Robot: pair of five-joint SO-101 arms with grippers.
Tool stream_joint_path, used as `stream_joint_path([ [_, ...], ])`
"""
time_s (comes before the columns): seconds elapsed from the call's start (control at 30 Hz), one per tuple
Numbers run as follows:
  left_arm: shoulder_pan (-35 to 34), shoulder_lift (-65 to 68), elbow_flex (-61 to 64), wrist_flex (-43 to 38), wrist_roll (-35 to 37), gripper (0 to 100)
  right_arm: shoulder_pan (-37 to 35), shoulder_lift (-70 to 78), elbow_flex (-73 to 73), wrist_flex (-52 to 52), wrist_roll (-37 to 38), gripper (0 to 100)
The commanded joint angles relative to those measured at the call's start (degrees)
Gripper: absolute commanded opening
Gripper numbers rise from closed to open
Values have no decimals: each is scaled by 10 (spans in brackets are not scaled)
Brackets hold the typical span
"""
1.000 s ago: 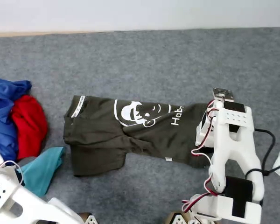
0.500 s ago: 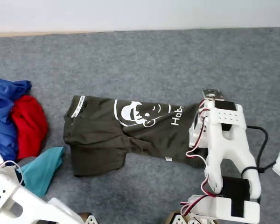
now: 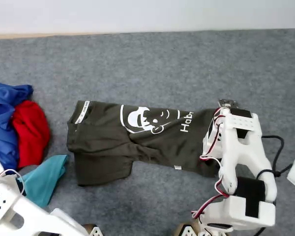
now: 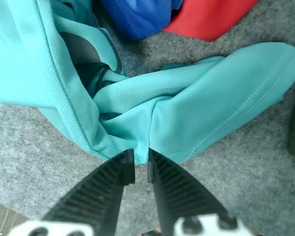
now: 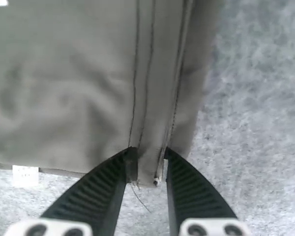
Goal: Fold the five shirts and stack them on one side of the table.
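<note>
A white wall (image 3: 137, 14) runs along the far edge of the grey, fuzzy tabletop (image 3: 147, 64); a dark green shirt (image 3: 137, 142) with a white picture on it lies spread out in the middle, a bit crumpled. Three more shirts sit in a little heap at one side; the blue shirt (image 3: 5, 123) is bunched up at the edge, the red shirt (image 3: 32, 130) lies against it, and the teal shirt (image 3: 44, 179) lies just beside them, nearer the arms. The right arm (image 3: 241, 157) stands over the end of the dark green shirt that is far from the heap; the right gripper (image 5: 147, 160) is narrow and sits loosely around the stitched hem of that shirt, low on the tabletop. The left arm (image 3: 14, 211) is down in the corner by the heap; the left gripper (image 4: 137, 164) is almost closed, with just a thin slit, and its tips sit at the edge of a fold of the teal shirt.
</note>
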Motion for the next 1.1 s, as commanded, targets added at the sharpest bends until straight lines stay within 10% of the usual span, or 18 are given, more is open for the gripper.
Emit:
stream_joint_path([
  [0.0, 6, -11, -7, 0, 2, 55, 6, 2, -3, -4, 12, 93],
  [1.07, 6, -11, -7, 1, 2, 55, 93, 3, -55, -7, 98, 9],
])
